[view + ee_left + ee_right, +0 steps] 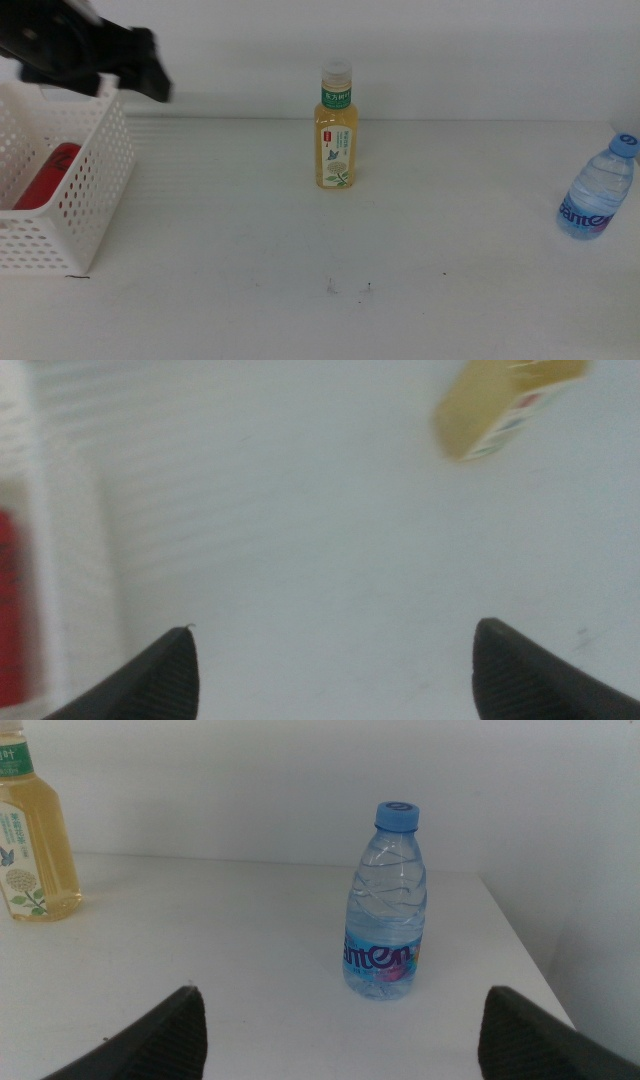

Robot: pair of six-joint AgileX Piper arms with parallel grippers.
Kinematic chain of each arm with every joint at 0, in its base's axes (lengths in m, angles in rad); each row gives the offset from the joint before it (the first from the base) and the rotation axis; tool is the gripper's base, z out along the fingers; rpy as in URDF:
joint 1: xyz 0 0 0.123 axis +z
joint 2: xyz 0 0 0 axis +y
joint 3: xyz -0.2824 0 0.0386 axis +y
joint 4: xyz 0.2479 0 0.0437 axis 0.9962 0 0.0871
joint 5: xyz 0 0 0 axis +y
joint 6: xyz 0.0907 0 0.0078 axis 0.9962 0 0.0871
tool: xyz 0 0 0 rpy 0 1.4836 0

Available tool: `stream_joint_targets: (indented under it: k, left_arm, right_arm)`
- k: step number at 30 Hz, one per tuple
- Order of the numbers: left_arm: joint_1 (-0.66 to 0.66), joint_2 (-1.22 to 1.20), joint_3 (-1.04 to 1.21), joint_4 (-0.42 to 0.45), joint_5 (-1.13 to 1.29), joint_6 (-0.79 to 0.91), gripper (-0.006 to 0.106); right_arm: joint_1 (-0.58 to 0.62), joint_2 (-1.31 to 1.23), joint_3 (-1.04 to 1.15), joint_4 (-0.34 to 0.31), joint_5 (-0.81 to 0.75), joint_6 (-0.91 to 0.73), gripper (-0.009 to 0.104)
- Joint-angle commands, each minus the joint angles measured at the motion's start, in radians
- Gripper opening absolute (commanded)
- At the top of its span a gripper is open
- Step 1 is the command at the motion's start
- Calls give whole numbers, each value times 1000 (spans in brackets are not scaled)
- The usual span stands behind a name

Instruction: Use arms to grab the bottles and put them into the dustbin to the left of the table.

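From the middle view, my left gripper (150, 72) hangs blurred above the far rim of the white dustbin (95, 190) at the left side of the table (300, 300), and the red can (48, 175) lies inside that basket, showing through its perforated wall. The yellow tea bottle (336, 128) stands upright near the middle of the table, white cap on top, well apart from the basket. The clear water bottle (598, 190) stands at the table's right edge, far from both. Two tiny dark specks (348, 288) sit on the table in front of the tea bottle. My right arm does not show here. In the left wrist view my left gripper (330, 660) has its jaws spread wide with nothing between them; below lies bare table, with a blurred strip of the dustbin (60, 560) and the red can (10, 600) at one side and the base of the tea bottle (500, 410) at the other. In the right wrist view my right gripper (340, 1030) also has its jaws wide apart and empty; the water bottle (385, 905) stands upright ahead of them near the table's corner, blue cap on, and the tea bottle (35, 840) stands farther off to the side.
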State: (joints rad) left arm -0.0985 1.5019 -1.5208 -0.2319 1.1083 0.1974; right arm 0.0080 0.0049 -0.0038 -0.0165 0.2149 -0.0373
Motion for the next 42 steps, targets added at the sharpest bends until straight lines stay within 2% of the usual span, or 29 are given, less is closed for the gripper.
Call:
stream_joint_targets:
  k: [1,9,18,21,33,37,42]
  left_arm:
    - [-56,-58,82,-13,-109,-39,94]
    - [-270,-184,342,-13,-467,-40,94]
    - [-419,-213,441,-13,-637,-40,94]
    - [-447,-213,454,-11,-667,-40,94]
    - [-521,-271,715,-13,-1094,-40,94]
    - [-536,-281,807,-11,-1229,-104,94]
    - [-549,-294,939,50,-1410,-162,94]
  right_arm:
    - [-9,-5,4,-3,-13,-5,90]
    - [-9,-5,4,-3,-13,-5,90]
    - [-9,-5,4,-3,-13,-5,90]
    - [-9,-5,4,-3,-13,-5,90]
    - [-9,-5,4,-3,-13,-5,90]
    - [-9,-5,4,-3,-13,-5,90]
    - [-9,-5,4,-3,-13,-5,90]
